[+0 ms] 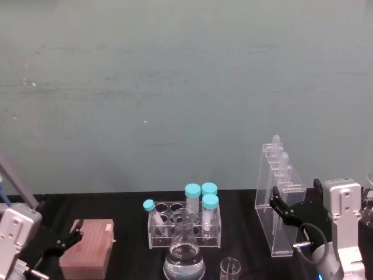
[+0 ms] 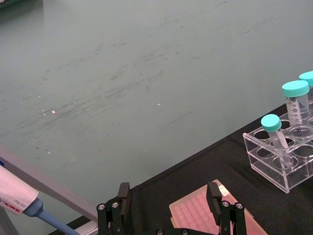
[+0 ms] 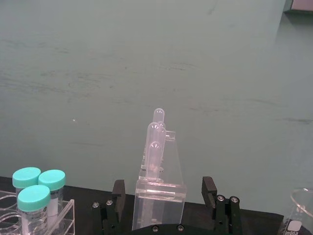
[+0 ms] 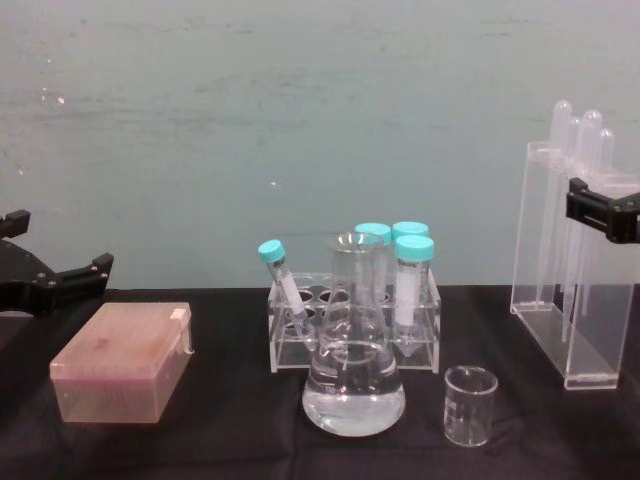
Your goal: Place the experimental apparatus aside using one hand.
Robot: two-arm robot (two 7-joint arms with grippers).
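Right gripper [image 1: 284,211] at the acrylic rack [image 1: 265,195], fingers spread; nothing clamped.

Conical flask [image 4: 353,380] upright on the black table [image 4: 230,445], clear liquid in its base; small beaker [image 4: 470,404] just right of the flask, not touching it; acrylic rack upright with its long tubes, well right of the flask and farther back. In the right wrist view the rack stands between the right gripper's fingers [image 3: 209,188] with a gap on each side, no contact seen. Tube stand [image 4: 355,335] with teal-capped tubes directly behind the flask. Pink tip box [image 4: 125,362] well left of the flask. Left gripper [image 4: 60,280] beyond the box, farther left of the flask and raised off the table, fingers apart, holding nothing.
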